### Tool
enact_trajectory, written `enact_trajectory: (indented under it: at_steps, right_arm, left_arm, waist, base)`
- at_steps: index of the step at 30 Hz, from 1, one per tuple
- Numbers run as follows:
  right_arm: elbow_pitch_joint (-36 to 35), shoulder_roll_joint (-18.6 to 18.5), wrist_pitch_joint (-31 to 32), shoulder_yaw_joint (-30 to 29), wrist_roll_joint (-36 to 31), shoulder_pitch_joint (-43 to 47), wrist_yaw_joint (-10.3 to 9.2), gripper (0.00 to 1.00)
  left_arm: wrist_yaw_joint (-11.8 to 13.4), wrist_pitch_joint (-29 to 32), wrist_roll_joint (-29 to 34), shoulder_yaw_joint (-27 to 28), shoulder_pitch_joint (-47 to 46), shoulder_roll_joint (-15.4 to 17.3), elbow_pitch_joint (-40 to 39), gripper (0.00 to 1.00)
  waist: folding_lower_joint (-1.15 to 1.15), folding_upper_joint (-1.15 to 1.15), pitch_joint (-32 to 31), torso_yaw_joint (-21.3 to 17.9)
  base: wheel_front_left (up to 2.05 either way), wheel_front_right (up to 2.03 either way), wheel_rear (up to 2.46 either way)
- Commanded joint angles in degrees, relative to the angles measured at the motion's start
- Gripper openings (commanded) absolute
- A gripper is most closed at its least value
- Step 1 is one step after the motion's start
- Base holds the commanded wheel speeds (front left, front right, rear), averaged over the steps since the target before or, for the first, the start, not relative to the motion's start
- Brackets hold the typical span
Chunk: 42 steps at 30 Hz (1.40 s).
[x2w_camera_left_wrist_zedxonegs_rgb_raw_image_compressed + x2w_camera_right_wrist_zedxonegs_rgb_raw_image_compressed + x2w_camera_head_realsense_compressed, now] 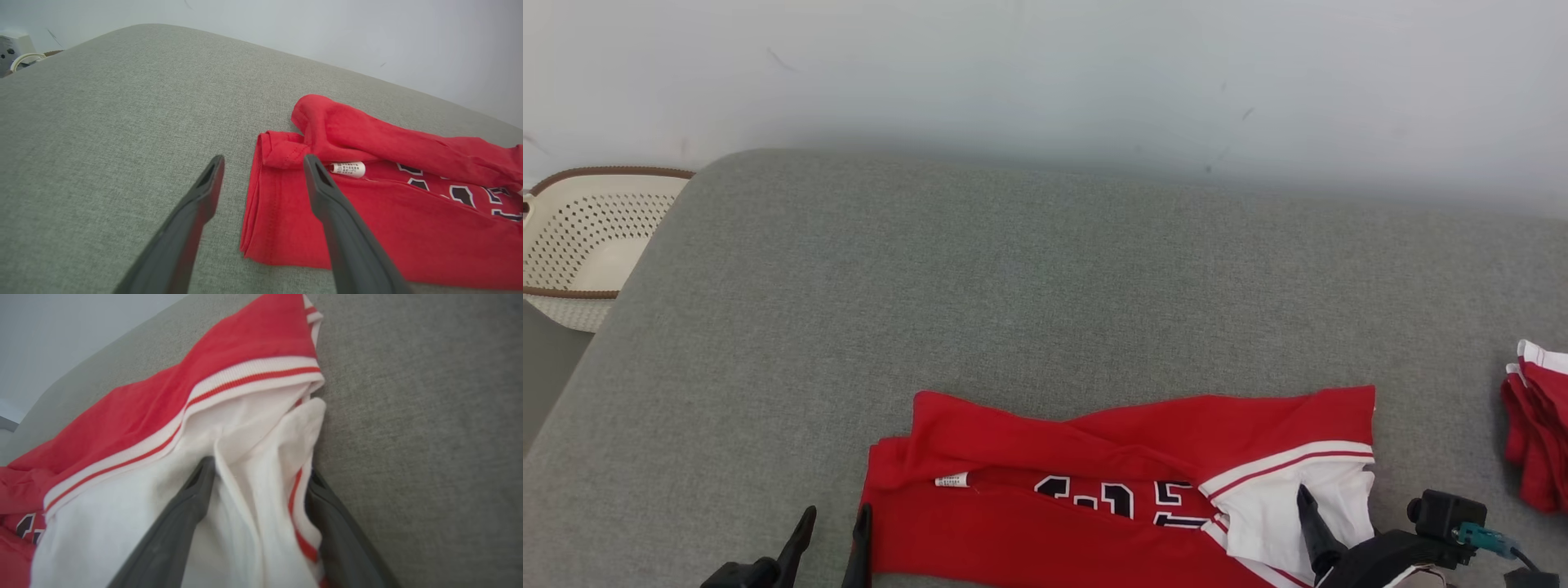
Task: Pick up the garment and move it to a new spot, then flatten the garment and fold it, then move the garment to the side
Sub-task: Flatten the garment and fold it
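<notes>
The garment (1094, 457) is a red jersey with white, red-striped sleeve trim and dark numerals, lying folded near the front edge of the grey padded surface (1013, 278). My left gripper (837, 514) stands open at its left end; in the left wrist view the gripper (263, 163) straddles the garment's (367, 212) left hem, one finger over the red cloth, the other over grey surface. My right gripper (1335, 514) is at the white sleeve. In the right wrist view it (259, 469) is open, with bunched white sleeve cloth (245, 433) lying between its fingers.
A cream perforated basket (588, 237) with a brown rim stands off the surface's left end. A second red and white cloth pile (1539, 433) lies at the right edge. A pale wall runs behind. A white care tag (347, 168) shows on the garment.
</notes>
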Motion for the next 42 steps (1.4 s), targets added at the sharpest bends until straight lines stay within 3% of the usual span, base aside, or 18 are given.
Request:
enact_trajectory:
  at_steps: [1,2,3,4,5,6,9,14,26,34,42]
  right_arm:
    - [0.2,2.1,3.5,3.7,2.0,1.6,0.4,0.94]
    - [-0.2,2.0,4.0,5.1,3.5,1.8,0.45,0.69]
    - [-0.5,1.7,4.5,6.3,4.6,1.9,0.45,0.62]
    - [-0.7,1.2,4.7,7.4,5.6,1.9,0.45,0.39]
    - [-0.8,0.6,4.7,8.2,6.5,1.8,0.45,0.31]
    - [-0.6,-0.4,4.3,9.7,8.0,1.7,0.37,0.0]
    - [1.2,-3.1,0.8,10.8,8.7,-0.3,0.15,0.0]
    - [4.4,-6.4,-2.5,7.4,5.6,-4.1,-0.02,0.0]
    - [-4.1,-9.0,-2.6,0.8,-5.1,-4.4,0.18,0.0]
    - [-15.1,-10.9,-2.6,8.1,-7.7,-5.3,0.19,0.0]
    - [-24.1,-12.9,0.9,19.7,-5.7,-9.1,0.19,0.0]
  left_arm:
    - [0.0,0.0,-0.4,0.2,-0.6,0.0,-0.1,1.0]
    - [-0.1,0.0,-0.3,0.3,-0.7,0.0,-0.1,1.0]
    - [-0.1,0.0,-0.3,0.4,-0.6,0.0,0.0,1.0]
    - [-0.2,0.0,-0.2,0.4,-0.6,0.0,0.0,1.0]
    - [-0.3,0.0,-0.1,0.5,-0.6,0.0,0.1,1.0]
    - [-0.3,0.0,0.0,0.7,-0.4,0.0,0.2,1.0]
    - [-0.5,0.0,0.2,0.9,0.1,0.0,0.2,1.0]
    - [-0.2,0.0,-0.1,0.3,0.9,0.0,0.5,1.0]
    - [0.5,0.0,-0.7,-0.6,1.9,0.0,0.4,1.0]
    - [0.8,0.0,-1.6,-1.3,2.8,0.0,0.6,1.0]
    - [1.0,0.0,-2.8,-2.6,2.7,0.0,1.2,1.0]
  waist:
    - [0.0,0.0,0.1,0.3]
    - [0.0,0.0,0.1,0.4]
    - [0.0,0.0,0.1,0.5]
    - [0.0,0.0,0.2,0.5]
    - [0.0,0.0,0.2,0.6]
    - [0.0,0.0,0.2,0.6]
    - [0.0,0.0,-0.1,0.3]
    - [0.0,0.0,-1.3,-0.7]
    - [0.0,0.0,-2.9,-2.9]
    - [0.0,0.0,-3.1,-3.4]
    - [0.0,0.0,-3.2,-2.3]
  base:
    - [0.0,0.0,0.0]
    - [0.0,0.0,0.0]
    - [0.0,0.0,0.0]
    - [0.0,0.0,0.0]
    - [0.0,0.0,0.0]
    - [0.0,0.0,0.0]
    - [0.0,0.0,0.0]
    - [0.0,0.0,0.0]
    - [0.0,0.0,0.0]
    - [0.0,0.0,0.0]
    - [0.0,0.0,0.0]
